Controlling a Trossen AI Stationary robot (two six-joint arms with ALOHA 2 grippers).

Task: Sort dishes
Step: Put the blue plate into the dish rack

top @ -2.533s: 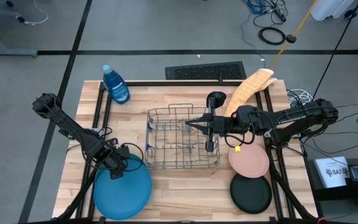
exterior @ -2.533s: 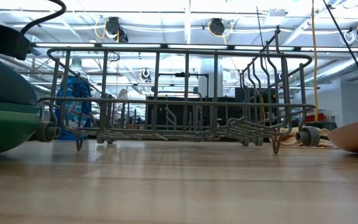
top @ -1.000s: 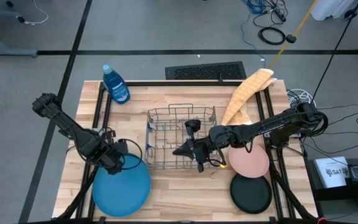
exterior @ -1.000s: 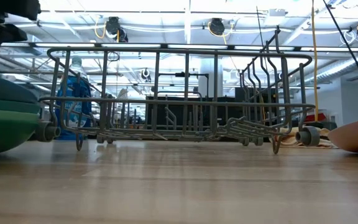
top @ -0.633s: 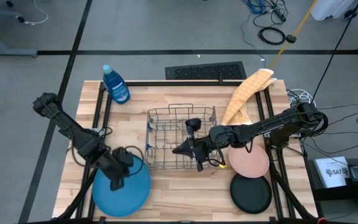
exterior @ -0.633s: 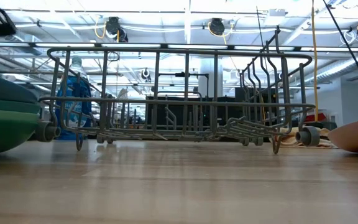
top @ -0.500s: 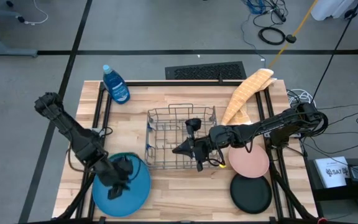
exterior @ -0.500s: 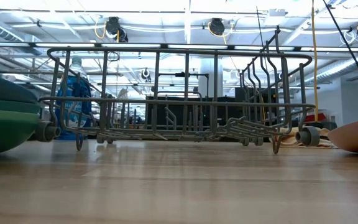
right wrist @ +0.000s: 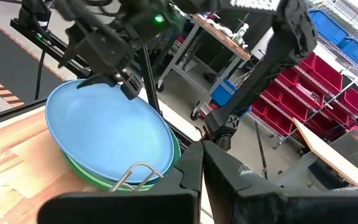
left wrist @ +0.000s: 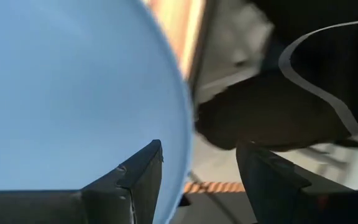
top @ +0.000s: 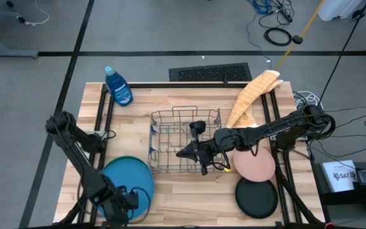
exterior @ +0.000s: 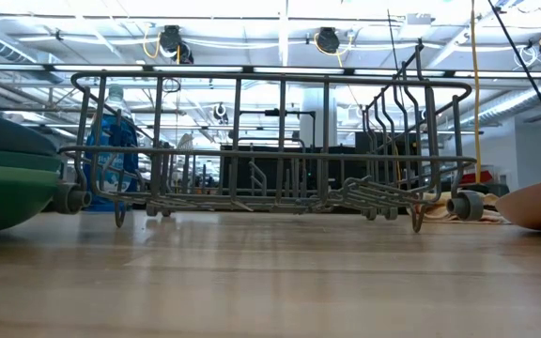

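A large blue plate tops a stack at the near left, with a teal plate and a green plate under it. My left gripper is open at the blue plate's near rim. In the left wrist view one finger stands over the plate and the other beyond its rim; I see no touch. My right gripper hangs shut over the wire rack's near side. A pink plate and a black plate lie flat at the near right.
The wire dish rack stands mid-table with nothing in it. A blue soap bottle stands at the far left corner. A yellow cloth-like thing lies at the far right. Bare wood shows between the rack and the near edge.
My left gripper has swept from the blue plate's far-left rim across the plate toward the table's near edge and has tipped to point more steeply down. The blue plate now sits lower on the stack; the pink and black plates have not moved.
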